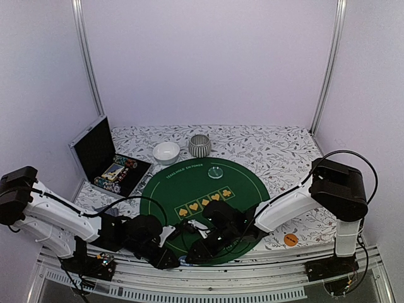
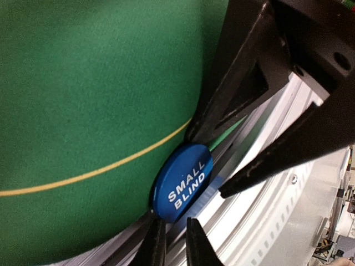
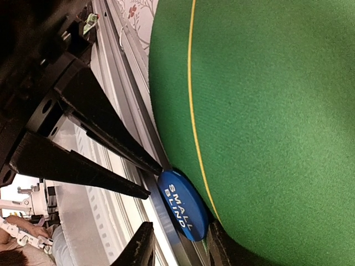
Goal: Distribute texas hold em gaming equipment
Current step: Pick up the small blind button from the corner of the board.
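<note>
As both stoop low — left pincer (image 2: 175,238) almost together | right pincer (image 3: 180,241) apart astride disc (image 3: 183,206)

My left arm (image 1: 60,218) and right arm (image 1: 287,208) reach low toward bottom centre; left gripper (image 2: 174,221) nearly closed, right gripper (image 3: 181,227) parted.

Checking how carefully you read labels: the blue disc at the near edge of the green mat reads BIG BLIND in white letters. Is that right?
Not quite. The blue disc reads SMALL BLIND, not BIG BLIND; the left wrist view shows the words plainly. The rest holds: the letters are white, and it lies at the near edge of the green mat.
</note>
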`<state>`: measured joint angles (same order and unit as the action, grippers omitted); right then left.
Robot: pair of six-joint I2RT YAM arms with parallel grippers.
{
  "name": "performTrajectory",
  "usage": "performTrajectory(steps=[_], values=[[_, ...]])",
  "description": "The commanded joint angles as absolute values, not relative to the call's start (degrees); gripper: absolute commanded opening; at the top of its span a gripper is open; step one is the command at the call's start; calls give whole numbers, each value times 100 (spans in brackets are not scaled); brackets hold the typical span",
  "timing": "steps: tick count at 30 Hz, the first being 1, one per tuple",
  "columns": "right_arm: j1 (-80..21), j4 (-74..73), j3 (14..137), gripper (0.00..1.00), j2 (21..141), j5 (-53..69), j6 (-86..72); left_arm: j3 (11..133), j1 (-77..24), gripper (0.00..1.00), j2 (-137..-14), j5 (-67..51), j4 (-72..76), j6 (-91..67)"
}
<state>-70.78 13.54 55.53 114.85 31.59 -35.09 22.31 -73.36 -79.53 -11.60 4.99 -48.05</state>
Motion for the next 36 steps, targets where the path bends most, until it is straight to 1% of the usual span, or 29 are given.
performTrajectory(steps=[1, 5, 19, 28, 31, 33, 36], values=[[-7085, 1652, 5739, 33, 11803, 3264, -3480, 2152, -7252, 13, -8129, -1163, 663, -4785], [-7090, 1787, 5790, 30, 11871, 3405, -3496, 2141, -7249, 13, -8107, -1151, 677, -4799], [-7085, 2003, 6113, 24, 12179, 3803, -3497, 2057, -7242, 11, -8111, -1137, 812, -4820], [-7085, 1998, 6059, 23, 12201, 3866, -3549, 1896, -7223, 7, -8018, -1125, 963, -4884], [-7091, 2013, 6080, 20, 12279, 3880, -3619, 1849, -7224, 7, -7980, -1117, 1014, -4906], [-7084, 2012, 6069, 13, 12291, 3872, -3644, 1822, -7223, 6, -7960, -1114, 1028, -4926], [-7084, 1997, 6005, 9, 12217, 3737, -3673, 1806, -7224, 5, -7889, -1093, 997, -4924]])
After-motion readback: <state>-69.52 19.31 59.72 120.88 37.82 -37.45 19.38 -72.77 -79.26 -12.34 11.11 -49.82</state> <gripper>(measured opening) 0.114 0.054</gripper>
